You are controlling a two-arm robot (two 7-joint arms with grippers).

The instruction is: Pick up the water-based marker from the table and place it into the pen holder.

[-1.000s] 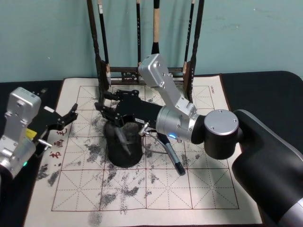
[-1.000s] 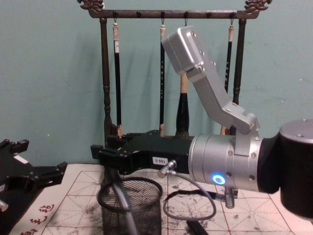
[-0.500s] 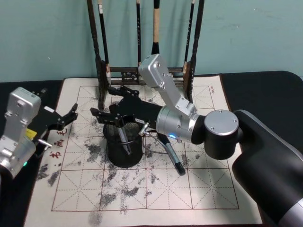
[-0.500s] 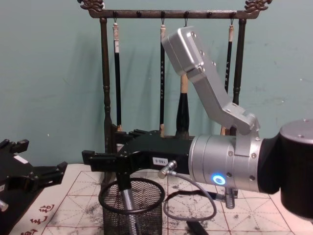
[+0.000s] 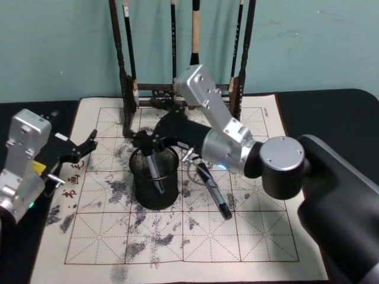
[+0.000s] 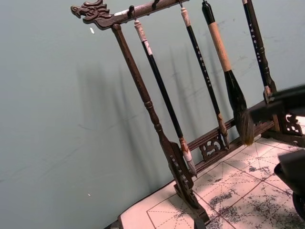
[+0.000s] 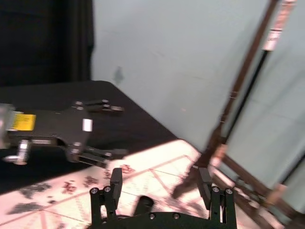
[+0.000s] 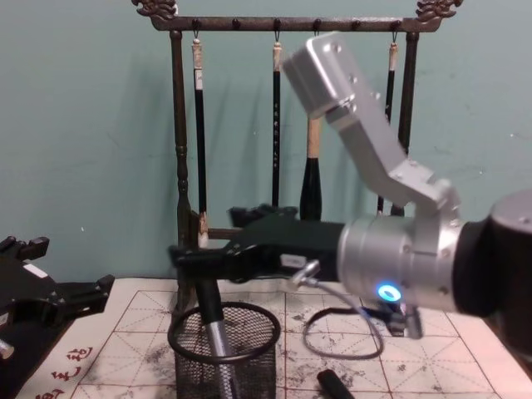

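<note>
Left gripper (image 5: 87, 147) sits parked at the mat's left edge, fingers apart and empty. The water-based marker (image 5: 154, 173) stands tilted inside the pen holder (image 5: 148, 194) on the table (image 5: 249, 236) — placement looks done to me. The right gripper (image 5: 142, 143) hangs just above the rim, fingers apart, off the marker. 1 s ago it sat lower, clamped on the barrel; since then it let go and lifted. You've only the retreat left. 1 dark pen (image 5: 217, 200) lies right of the holder — same spot.
</note>
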